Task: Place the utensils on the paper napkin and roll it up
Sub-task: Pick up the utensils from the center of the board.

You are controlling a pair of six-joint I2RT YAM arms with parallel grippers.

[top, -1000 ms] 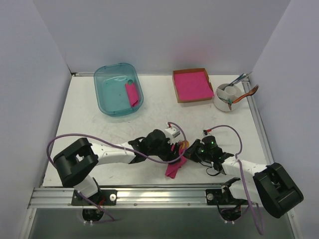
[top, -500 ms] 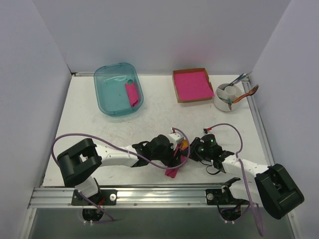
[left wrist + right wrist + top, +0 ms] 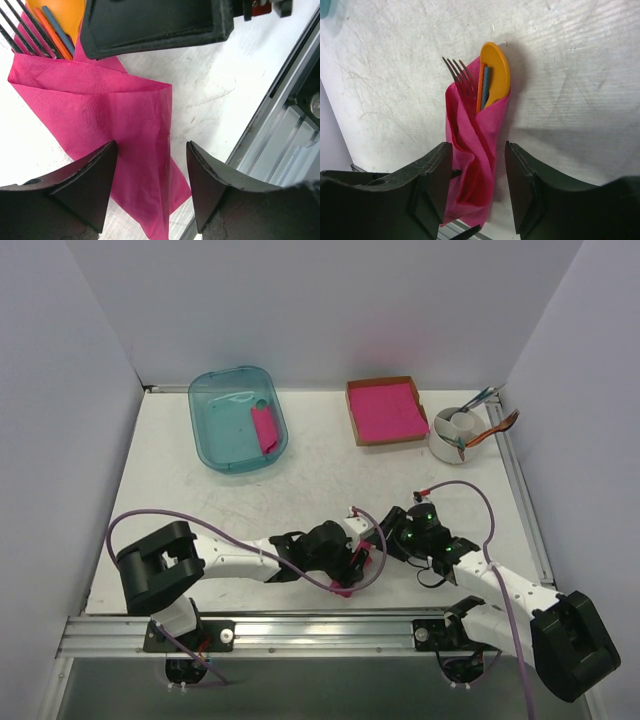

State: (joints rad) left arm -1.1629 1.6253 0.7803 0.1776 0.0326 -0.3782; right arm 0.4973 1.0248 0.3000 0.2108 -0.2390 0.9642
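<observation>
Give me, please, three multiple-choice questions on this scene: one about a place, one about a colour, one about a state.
1. Where does the wrapped napkin lie?
A in the teal tub
B on the table by the front rail
C in the cardboard box

2. What colour is the spoon bowl that sticks out?
A orange
B green
C white

3. How is the right gripper?
A shut, fingers touching
B open, napkin between its fingers
C out of view

Answers:
1. B, it rests on the white surface near the rail.
2. A, the round bowl is orange.
3. B, its fingers stand apart.
</observation>
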